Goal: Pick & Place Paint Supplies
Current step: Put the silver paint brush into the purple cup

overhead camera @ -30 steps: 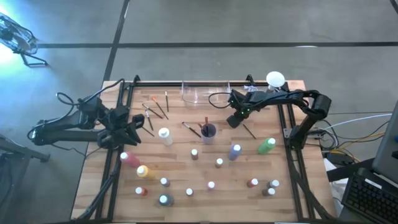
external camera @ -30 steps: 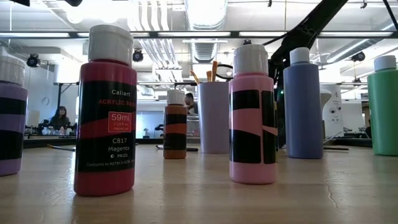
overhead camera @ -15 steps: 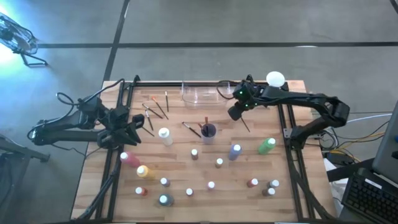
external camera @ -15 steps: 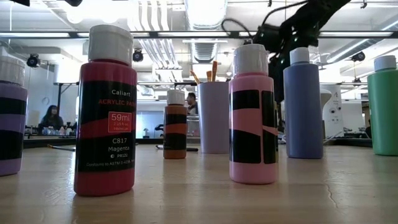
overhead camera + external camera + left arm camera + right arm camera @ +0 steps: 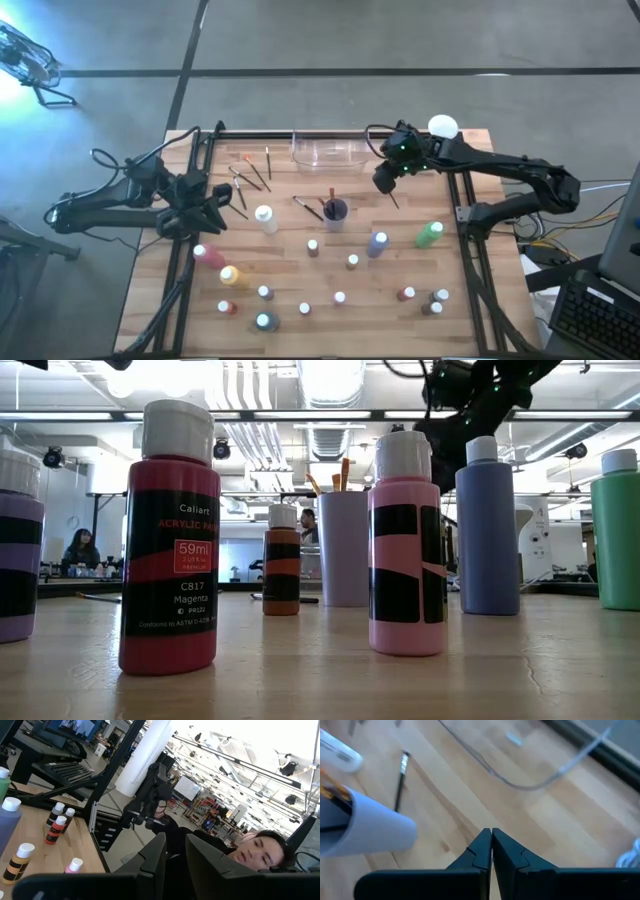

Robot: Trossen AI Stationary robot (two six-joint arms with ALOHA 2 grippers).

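Observation:
My right gripper [image 5: 385, 184] hangs shut above the table, right of the lavender cup [image 5: 335, 212] that holds brushes. A thin dark paintbrush [image 5: 394, 200] slants down from below its fingers. In the right wrist view the fingertips [image 5: 491, 834] meet, with the cup [image 5: 367, 827] at the left. My left gripper [image 5: 215, 205] waits raised at the table's left, pointing level, its fingers [image 5: 156, 854] a little apart with nothing between. Paint bottles stand upright over the near half: magenta [image 5: 170, 540], pink [image 5: 405, 545], blue [image 5: 487, 525]. A green bottle [image 5: 428, 234] stands upright. My right gripper is shut on the paintbrush's upper end [image 5: 389, 192], coming slanting down from the table's right. The gripper's own body hides the place of contact, and the wrist view shows no brush past the fingertips. The brush hangs tilted below the fingers, its lower end toward the near right.
A clear plastic container [image 5: 328, 150] sits at the far edge. Loose brushes [image 5: 250, 178] lie far left and another [image 5: 308, 206] lies left of the cup, near a white bottle [image 5: 265, 218]. Small bottles dot the near edge. A person shows beyond the table in the left wrist view.
My right gripper has risen and drawn toward the far right of the table, staying shut and tipping less steeply down. The paintbrush has come up off the table with it; its lower end has shifted toward the gripper.

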